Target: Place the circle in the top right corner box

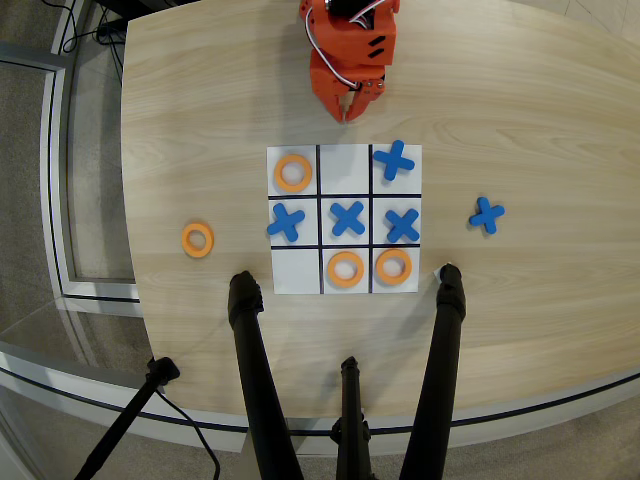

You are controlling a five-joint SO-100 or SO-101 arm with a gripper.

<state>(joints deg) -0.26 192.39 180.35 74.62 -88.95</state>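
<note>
Gripper (349, 113), orange, sits at top of overhead view, above the board (344, 159), tips pointing down toward board's top edge. Fingers close together, gap narrow, nothing held betw them. Tips hang just above board's top-middle cell, apart from it.

Rings rel. to board: one ring (293, 173) in top-left cell, the nearest to gripper, down and left of tips. Two more in bottom row: middle ring (345, 269) in bottom-middle cell, corner ring (393, 266) in bottom-right cell. Loose ring (198, 240) lies off board on the table (200, 120), well left of board's middle row, far from gripper.

Top-right cell holds a blue cross (394, 160), just below and right of gripper tips. Middle row full of crosses: left cross (286, 222), centre cross (347, 218), right cross (402, 225). Spare cross (487, 214) on table, right of board, level w/ middle row. Top-middle and bottom-left cells bare white.

No readable writing or brand marks on board, pieces or arm.

Below board: two black legs (255, 370) angle up to table near board's bottom corners, a third thin black post betw them at frame bottom. Table is light wood w/ curved edge; grey floor and cables at left.
</note>
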